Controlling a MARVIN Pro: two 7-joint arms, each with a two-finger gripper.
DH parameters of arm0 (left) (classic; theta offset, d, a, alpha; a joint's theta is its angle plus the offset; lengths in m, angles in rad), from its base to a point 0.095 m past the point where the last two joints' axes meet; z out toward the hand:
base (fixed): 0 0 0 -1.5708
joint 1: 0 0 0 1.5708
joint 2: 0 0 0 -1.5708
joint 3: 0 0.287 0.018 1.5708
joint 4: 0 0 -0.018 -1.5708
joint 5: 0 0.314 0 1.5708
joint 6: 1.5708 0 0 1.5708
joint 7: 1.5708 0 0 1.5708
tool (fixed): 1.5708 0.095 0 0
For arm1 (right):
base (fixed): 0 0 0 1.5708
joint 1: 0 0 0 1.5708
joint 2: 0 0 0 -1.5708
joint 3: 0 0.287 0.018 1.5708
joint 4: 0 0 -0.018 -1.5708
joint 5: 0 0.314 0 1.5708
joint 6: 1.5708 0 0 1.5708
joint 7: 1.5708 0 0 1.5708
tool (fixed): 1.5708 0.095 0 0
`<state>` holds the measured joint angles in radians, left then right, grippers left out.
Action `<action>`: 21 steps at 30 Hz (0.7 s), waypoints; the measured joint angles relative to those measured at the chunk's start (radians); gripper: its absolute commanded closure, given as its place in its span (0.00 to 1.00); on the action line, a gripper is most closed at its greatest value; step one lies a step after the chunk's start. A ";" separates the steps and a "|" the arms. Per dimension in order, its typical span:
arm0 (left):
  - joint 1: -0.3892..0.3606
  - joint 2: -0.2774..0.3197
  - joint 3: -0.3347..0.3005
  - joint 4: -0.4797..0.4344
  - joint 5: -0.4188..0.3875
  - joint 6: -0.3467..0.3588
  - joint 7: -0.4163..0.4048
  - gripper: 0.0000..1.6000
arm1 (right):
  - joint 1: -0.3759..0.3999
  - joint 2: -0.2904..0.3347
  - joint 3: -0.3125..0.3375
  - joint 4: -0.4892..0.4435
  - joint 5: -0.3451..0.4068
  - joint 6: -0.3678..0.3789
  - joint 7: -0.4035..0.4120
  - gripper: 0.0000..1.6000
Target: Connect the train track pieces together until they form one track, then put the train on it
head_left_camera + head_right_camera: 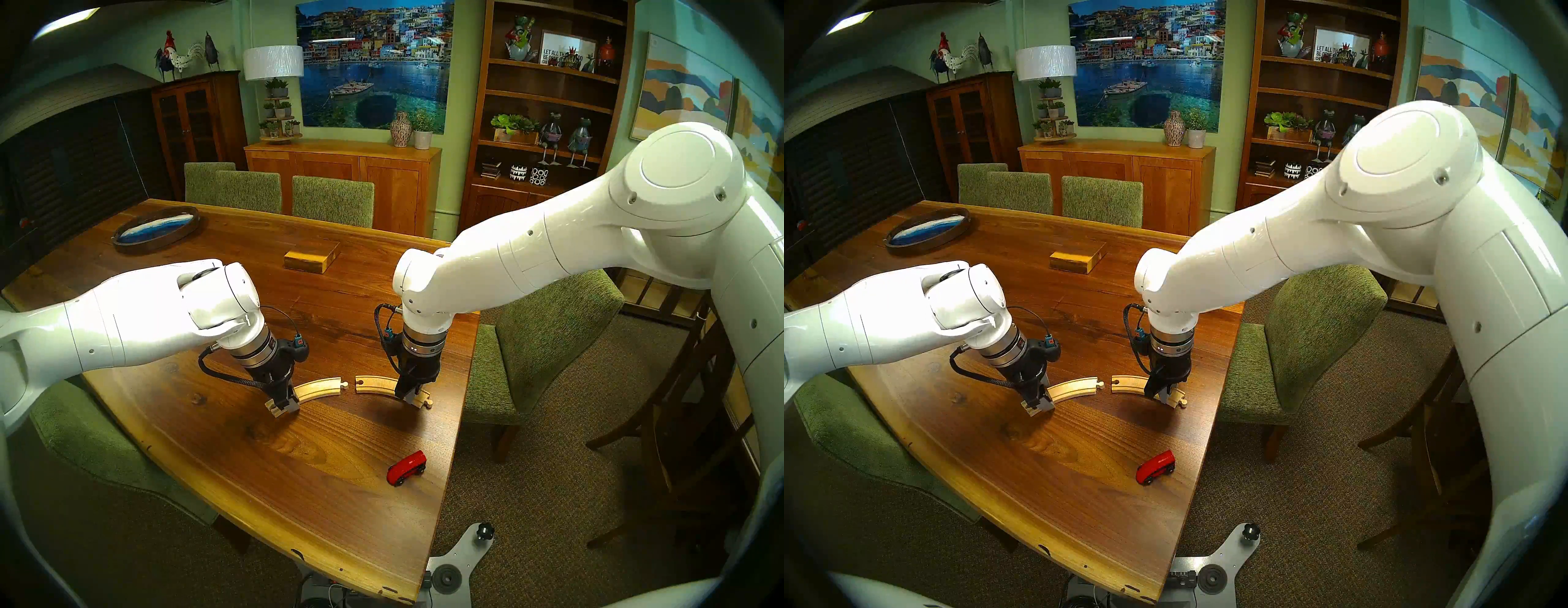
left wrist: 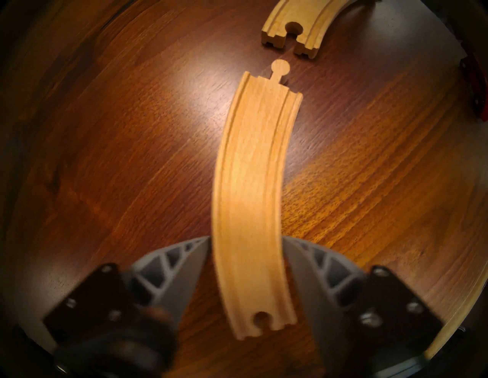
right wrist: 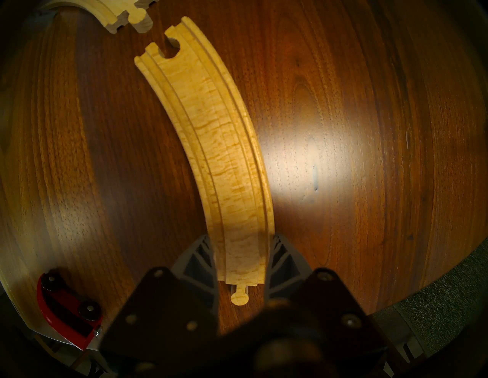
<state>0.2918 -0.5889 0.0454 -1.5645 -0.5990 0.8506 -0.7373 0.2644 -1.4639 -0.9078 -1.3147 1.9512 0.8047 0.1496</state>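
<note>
Two curved pale track pieces lie end to end on the table, not joined. The left piece [image 1: 320,387] [image 2: 250,171] points its round peg at the hole of the right piece [image 1: 375,382] [image 3: 219,147], with a small gap between them. My left gripper [image 1: 284,405] [image 2: 247,242] is open, its fingers straddling the left piece's outer hole end with slim gaps. My right gripper [image 1: 409,397] [image 3: 241,242] is shut on the right piece near its outer peg end. The red train [image 1: 407,467] [image 3: 66,311] sits on the table nearer me, close to the right edge.
A yellowish wooden block [image 1: 312,257] lies mid-table beyond the pieces, and an oval tray [image 1: 157,229] sits at the far left. Green chairs [image 1: 530,339] stand around the table. The table's right edge [image 1: 458,424] runs close to the right piece and the train.
</note>
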 measured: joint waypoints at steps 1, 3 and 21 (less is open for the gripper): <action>-0.001 -0.001 -0.001 0.003 0.000 -0.001 -0.001 0.69 | 0.000 0.000 0.000 0.000 0.000 0.000 0.000 1.00; -0.001 -0.003 -0.002 0.008 0.000 -0.002 -0.002 0.71 | 0.000 0.000 0.000 0.000 0.000 0.000 0.000 1.00; 0.001 0.012 -0.005 -0.008 0.004 -0.017 -0.002 1.00 | 0.000 0.000 0.000 0.000 0.000 0.000 0.000 1.00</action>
<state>0.2931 -0.5772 0.0400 -1.5727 -0.5952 0.8332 -0.7397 0.2644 -1.4639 -0.9075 -1.3146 1.9511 0.8042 0.1494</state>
